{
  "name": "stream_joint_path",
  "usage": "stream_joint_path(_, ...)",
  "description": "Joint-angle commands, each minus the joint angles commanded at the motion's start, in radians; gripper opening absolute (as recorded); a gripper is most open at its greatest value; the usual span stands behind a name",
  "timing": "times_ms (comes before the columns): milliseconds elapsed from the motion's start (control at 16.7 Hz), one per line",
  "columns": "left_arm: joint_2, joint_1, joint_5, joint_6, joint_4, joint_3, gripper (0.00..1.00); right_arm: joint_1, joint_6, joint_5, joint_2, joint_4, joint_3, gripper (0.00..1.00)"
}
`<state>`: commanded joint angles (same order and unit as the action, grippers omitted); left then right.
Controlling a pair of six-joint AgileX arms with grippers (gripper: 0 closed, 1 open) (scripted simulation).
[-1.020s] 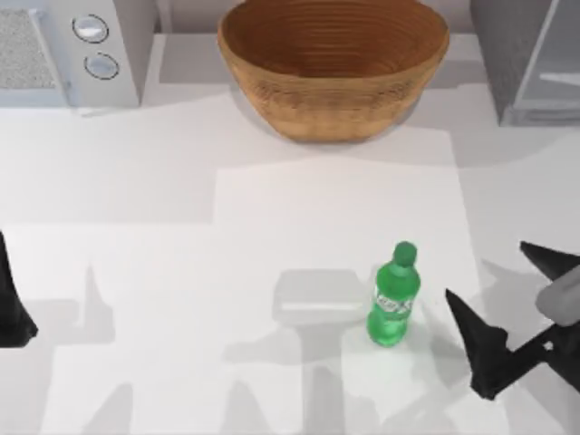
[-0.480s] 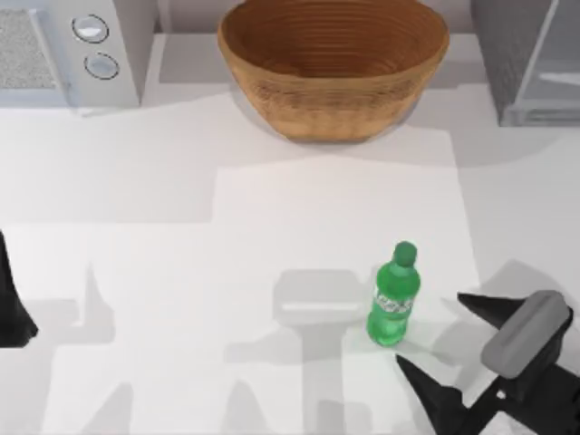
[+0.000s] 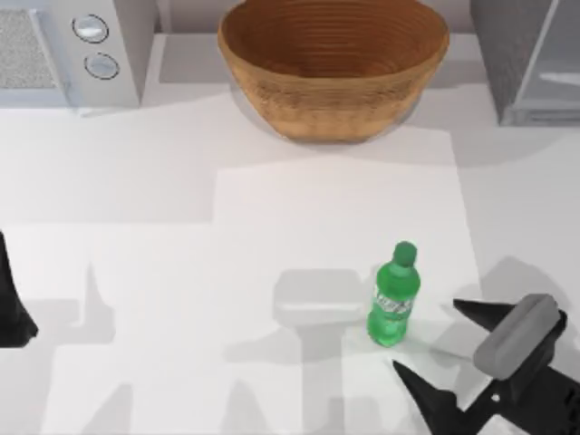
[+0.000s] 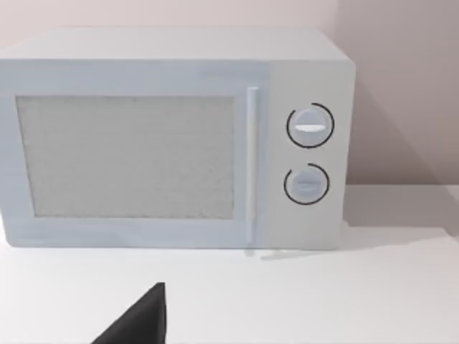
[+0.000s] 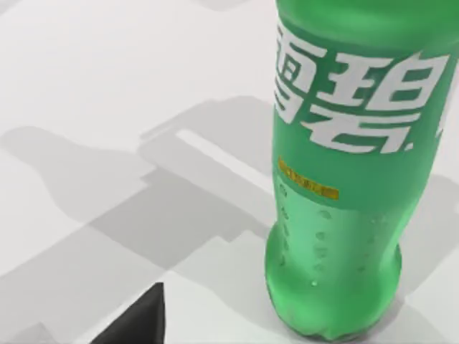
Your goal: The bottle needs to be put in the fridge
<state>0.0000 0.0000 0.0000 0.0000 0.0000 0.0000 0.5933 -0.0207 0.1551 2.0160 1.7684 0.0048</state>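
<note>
A: Right gripper point(image 3: 444, 349) sits low at the near right of the table point(image 3: 181, 181), fingers spread wide apart, nothing between them. One fingertip lies to the right of the bottle point(image 3: 393, 294), the other nearer the front edge, below it.

B: Contact with the bottle?

A: None visible. It stands upright on the table, just beside the open fingers. Right wrist view records the label and base at close range point(image 5: 344, 201), with a dark fingertip point(image 5: 140, 319) at the frame edge.

B: Fridge?

A: Far right corner point(image 3: 530, 59), well apart from the bottle. Basket point(image 3: 333, 63) at far centre, microwave point(image 3: 63, 50) at far left.

B: Left arm?

A: Left gripper point(image 3: 11, 313) parked at the table's left edge; cannot tell its finger state. Its wrist camera faces the microwave point(image 4: 172, 140).
</note>
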Motion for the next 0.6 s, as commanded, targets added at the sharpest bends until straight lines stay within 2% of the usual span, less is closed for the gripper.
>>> stream_joint_path(600, 0.0, 0.0, 0.0, 0.0, 0.0, 0.0, 1.0, 0.026, 0.006, -0.022, 0.006, -0.065, 0.114, 1.0)
